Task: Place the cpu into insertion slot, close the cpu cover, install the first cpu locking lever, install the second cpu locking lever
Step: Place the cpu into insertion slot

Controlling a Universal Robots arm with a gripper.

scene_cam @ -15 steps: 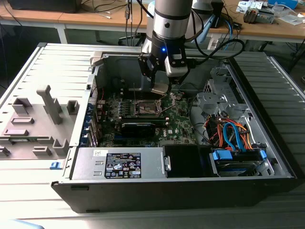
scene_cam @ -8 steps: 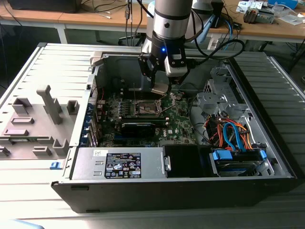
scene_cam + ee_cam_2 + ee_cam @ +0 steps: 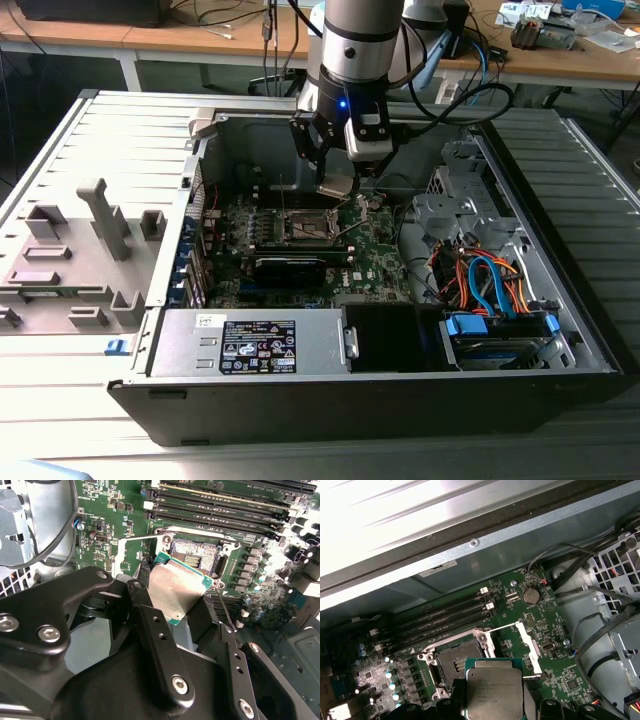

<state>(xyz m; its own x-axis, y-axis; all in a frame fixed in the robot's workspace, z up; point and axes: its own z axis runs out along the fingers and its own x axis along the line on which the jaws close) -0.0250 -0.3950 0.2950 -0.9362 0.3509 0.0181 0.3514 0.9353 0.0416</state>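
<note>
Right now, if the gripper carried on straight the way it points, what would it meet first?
Probably the socket. The gripper, shut on the chip, points down at the board, and the open socket lies just beyond the chip. Depth is unclear; it could catch the socket's rim.

Table: ribbed grey metal top (image 3: 70, 400), carrying everything.
Centre: open computer case (image 3: 300, 402) lying flat.
Nine o'clock: grey plastic rack (image 3: 70, 250).
Eight o'clock: small blue clip (image 3: 117, 346).
</note>
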